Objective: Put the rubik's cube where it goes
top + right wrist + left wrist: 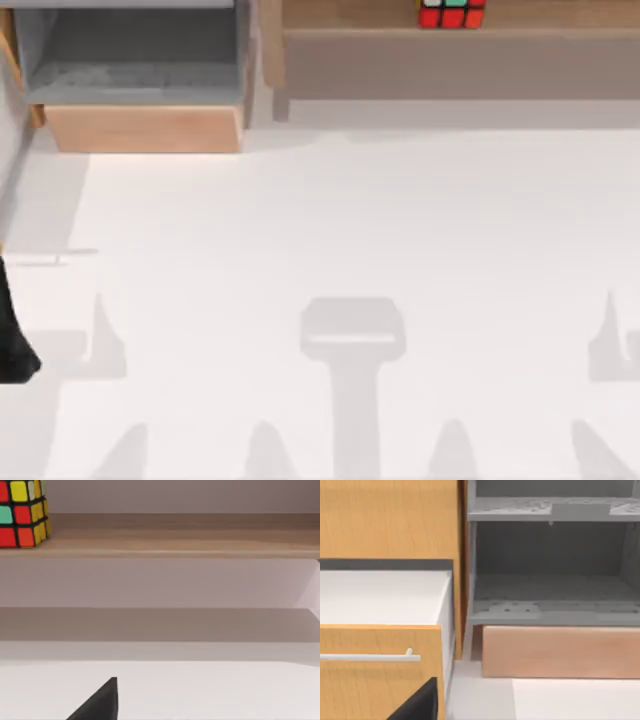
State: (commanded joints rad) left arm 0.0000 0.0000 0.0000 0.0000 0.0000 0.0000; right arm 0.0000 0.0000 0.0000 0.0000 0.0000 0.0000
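At the 1 o'clock edge of the top view, one rubik's cube (452, 13) rests on a wooden shelf (460, 22) at the far side of the table (340, 230). The frame edge cuts the cube off, so that red stickers with one white and one green square show here. In the right wrist view the same cube (22, 512) sits on the shelf board (175, 542), again cut off, with red, yellow and green stickers between black grid lines.

Count of furniture: one shelf, one grey open cabinet (140, 60) at 11 o'clock with a light wooden base (145, 128), and one orange-wood drawer unit (385, 520) seen in the left wrist view. Its single drawer (380, 670) is pulled out, showing a white interior and one metal handle (370, 656). The grey cabinet (550, 580) has two visible compartments, the upper one cut off.

The left arm (12, 340) appears as a dark shape at the 9 o'clock edge of the table, mostly out of frame. A dark tip of the left gripper (417, 705) shows in the left wrist view, and a dark tip of the right gripper (97, 702) in the right wrist view, above the table surface. Whether either set of fingers is released or clenched cannot be told.
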